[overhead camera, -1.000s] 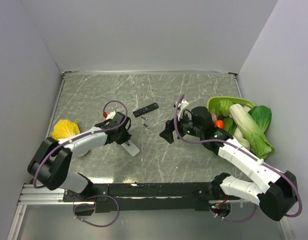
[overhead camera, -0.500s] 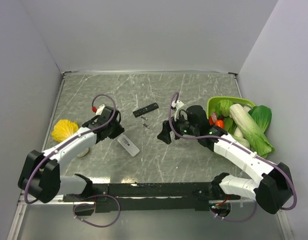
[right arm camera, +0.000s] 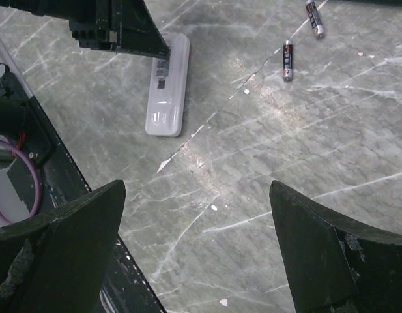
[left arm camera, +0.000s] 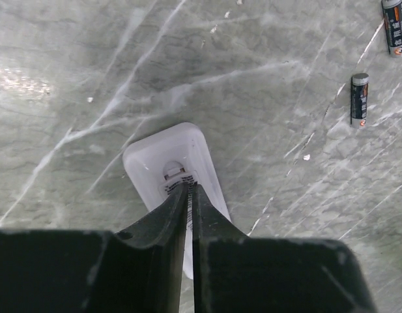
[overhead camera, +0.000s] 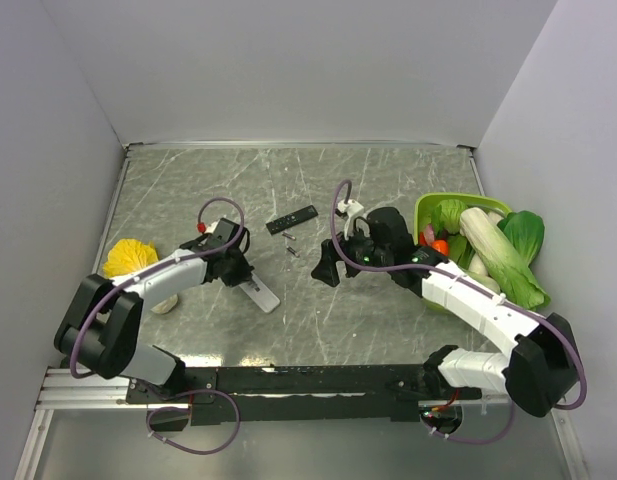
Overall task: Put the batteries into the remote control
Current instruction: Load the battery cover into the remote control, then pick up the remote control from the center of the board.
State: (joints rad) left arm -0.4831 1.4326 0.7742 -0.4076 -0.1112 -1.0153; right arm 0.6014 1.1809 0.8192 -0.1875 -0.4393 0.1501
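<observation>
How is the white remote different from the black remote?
The white remote is shorter and wider; the black remote is longer and slimmer. The left fingers are over the white remote; no fingers are over the black remote. Both lie flat on the table.

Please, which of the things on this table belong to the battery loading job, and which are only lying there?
For the job:
- white remote
- one battery
- the other battery

Only lying about:
- black remote
- yellow object
- green basket with vegetables
</observation>
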